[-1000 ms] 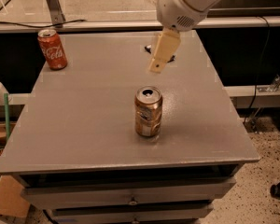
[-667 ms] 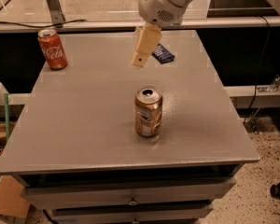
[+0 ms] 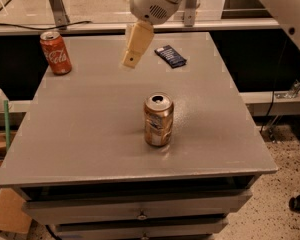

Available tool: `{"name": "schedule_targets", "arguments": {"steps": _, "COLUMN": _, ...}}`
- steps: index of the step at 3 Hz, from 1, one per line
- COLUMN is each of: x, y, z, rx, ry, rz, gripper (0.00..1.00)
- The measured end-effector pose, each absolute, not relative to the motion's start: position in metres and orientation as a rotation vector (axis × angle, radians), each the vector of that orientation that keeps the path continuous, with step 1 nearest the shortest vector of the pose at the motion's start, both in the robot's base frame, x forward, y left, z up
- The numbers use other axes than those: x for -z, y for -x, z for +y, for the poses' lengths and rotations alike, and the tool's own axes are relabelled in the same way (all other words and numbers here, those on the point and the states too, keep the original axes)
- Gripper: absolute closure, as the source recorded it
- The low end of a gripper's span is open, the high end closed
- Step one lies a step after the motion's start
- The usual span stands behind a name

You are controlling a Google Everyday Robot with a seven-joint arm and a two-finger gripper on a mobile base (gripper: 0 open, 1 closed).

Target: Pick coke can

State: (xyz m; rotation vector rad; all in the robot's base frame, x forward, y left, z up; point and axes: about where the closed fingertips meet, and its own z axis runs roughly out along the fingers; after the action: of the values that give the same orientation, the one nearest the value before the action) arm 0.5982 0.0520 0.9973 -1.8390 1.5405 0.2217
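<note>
The coke can [image 3: 55, 52] is red-orange with white cursive lettering and a silver top. It stands upright at the far left corner of the grey table [image 3: 90, 134]. My gripper [image 3: 131, 62] hangs from the white arm above the far middle of the table, well to the right of the coke can and not touching it. It holds nothing that I can see.
A gold-brown can [image 3: 158, 119] with a pale label stands upright in the middle of the table. A small dark blue packet [image 3: 170, 56] lies flat at the far right, just right of the gripper. Drawers sit under the table's front edge.
The gripper has moved steadily to the left across the far side of the table, uncovering the dark blue packet. Both cans have stayed put.
</note>
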Motion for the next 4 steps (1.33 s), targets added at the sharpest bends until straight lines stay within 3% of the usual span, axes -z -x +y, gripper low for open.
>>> {"name": "schedule_targets", "arguments": {"steps": 2, "x": -0.972, "y": -0.613, "z": 0.092, "rx": -0.319, "ry": 1.744, "rz": 1.491, "gripper": 0.00}}
{"name": "schedule_targets", "arguments": {"steps": 4, "x": -0.931, "y": -0.675, "z": 0.161, "rx": -0.437, "ry": 1.589, "rz": 1.454, "gripper": 0.00}}
